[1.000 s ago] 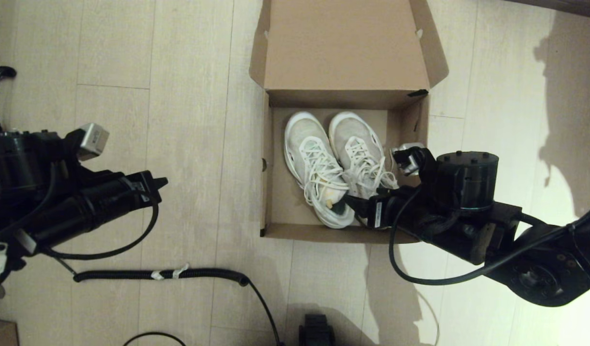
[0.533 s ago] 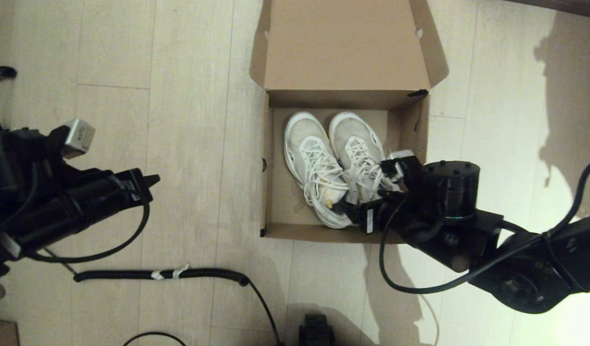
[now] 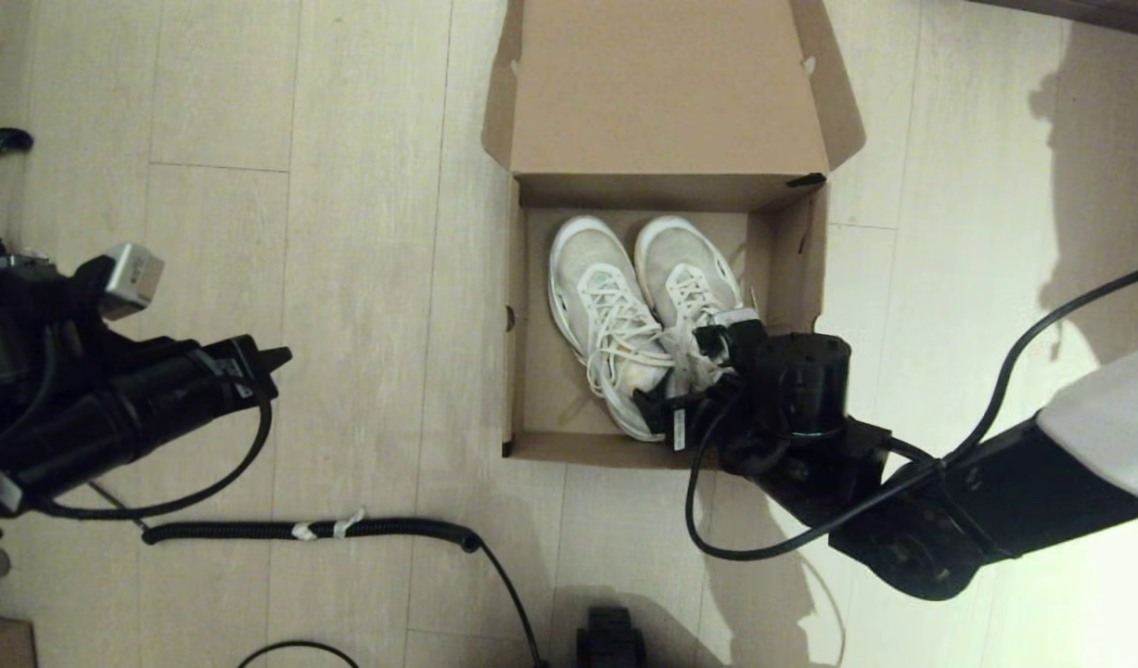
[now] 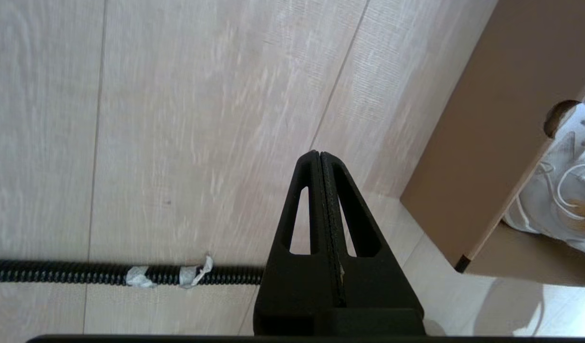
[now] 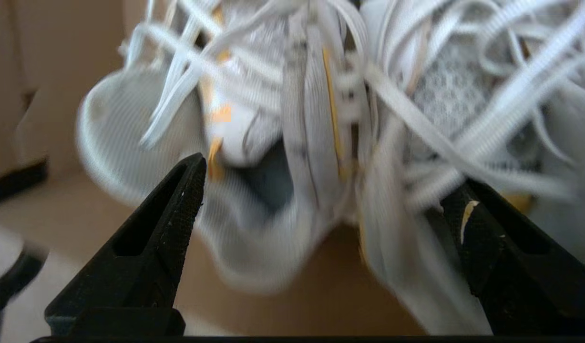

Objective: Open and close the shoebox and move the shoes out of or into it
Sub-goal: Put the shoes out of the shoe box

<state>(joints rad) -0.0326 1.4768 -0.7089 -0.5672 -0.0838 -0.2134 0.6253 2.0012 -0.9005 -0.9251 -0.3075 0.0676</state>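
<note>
We see 2 white mesh lace-up sneakers point(image 3: 643, 315) lying side by side inside the open brown cardboard shoebox point(image 3: 511, 371). Our right gripper point(image 5: 321, 190), fingers spread wide, straddles their touching heel collars. Light, soft shoes; that doubled collar seems the firmest hold. Our left gripper point(image 4: 320, 162), clenched empty, hovers over the floor.

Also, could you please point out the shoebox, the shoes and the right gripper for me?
shoebox point(image 3: 661, 88): head view, inside of the open lid.
shoes point(image 3: 592, 278): head view, mesh upper of the left-hand shoe.
right gripper point(image 5: 321, 190): right wrist view, midway between its open fingertips.
</note>
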